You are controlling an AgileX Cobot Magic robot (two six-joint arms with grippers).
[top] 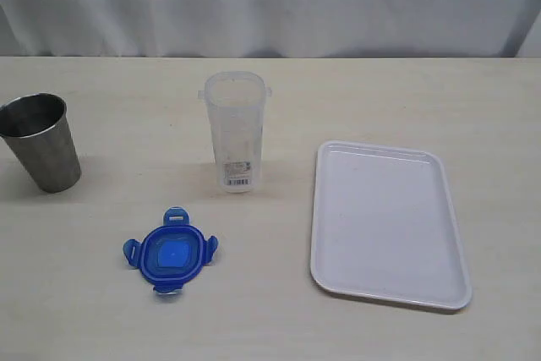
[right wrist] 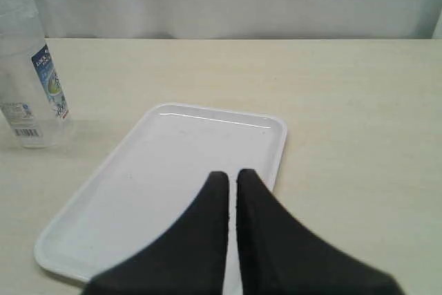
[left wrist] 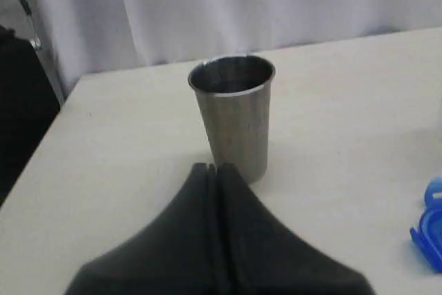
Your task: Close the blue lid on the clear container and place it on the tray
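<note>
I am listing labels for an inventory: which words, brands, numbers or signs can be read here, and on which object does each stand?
No text is legible.
White barcode sticker near the base of the tall clear plastic container: bars and digits too small.
Blue and green label on the same container: print blurred.
Small blue plastic lid: no readable mark on its centre panel.
Steel cup, flat white plastic tray: none.

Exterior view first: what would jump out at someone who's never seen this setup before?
The bright blue lid stands out most, lying flat on the pale table near the front, left of centre. Further back the clear container stands upright and open, with the white tray empty to its right and a steel cup at the far left.
</note>
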